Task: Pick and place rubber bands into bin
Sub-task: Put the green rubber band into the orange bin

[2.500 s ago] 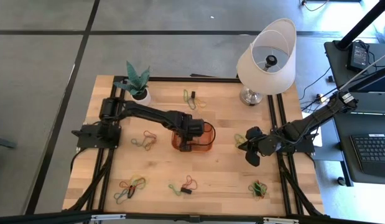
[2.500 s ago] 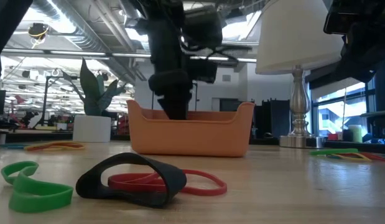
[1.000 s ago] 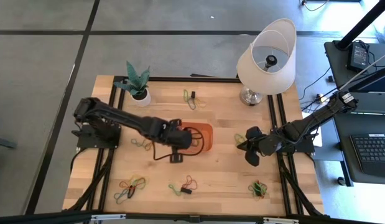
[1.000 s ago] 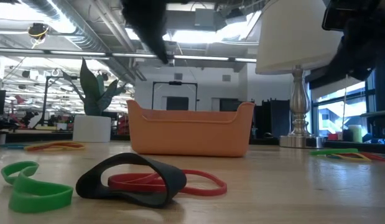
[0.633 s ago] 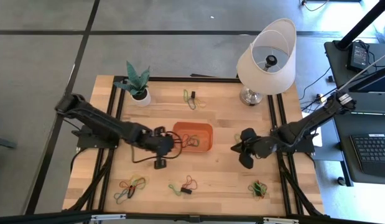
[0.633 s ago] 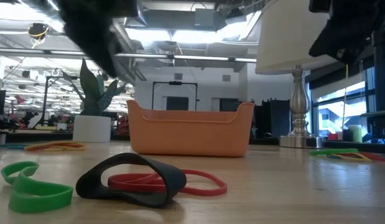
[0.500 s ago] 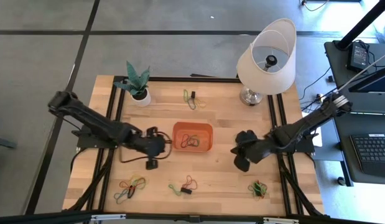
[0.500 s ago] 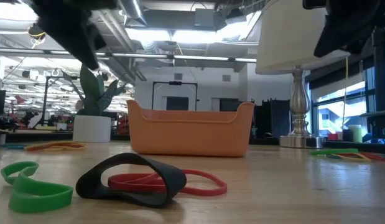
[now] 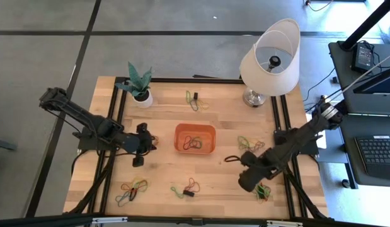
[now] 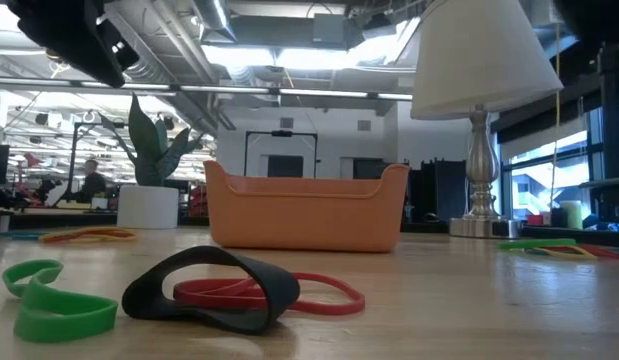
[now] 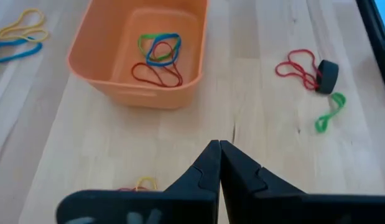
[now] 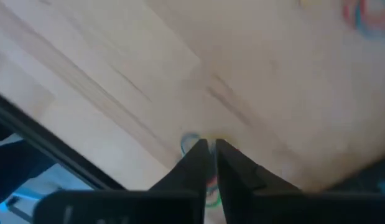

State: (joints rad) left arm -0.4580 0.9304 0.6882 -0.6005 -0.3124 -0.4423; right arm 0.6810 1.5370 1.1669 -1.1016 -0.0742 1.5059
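The bin (image 9: pixel 195 138) is located at the centre of the desk (image 9: pixel 220 113), with several rubber bands (image 11: pixel 158 57) lying inside it. Further bands are scattered over the desk around it. The left gripper (image 9: pixel 146 142) is positioned left of the bin, apart from it, jaws pressed together and empty. The right gripper (image 9: pixel 247 178) is positioned beside the green bands (image 9: pixel 262 191) near the front right corner, jaws nearly closed.

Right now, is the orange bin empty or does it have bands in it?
Not empty. The bin sits upright, holding a few rubber bands: red, blue and green loops on its floor.
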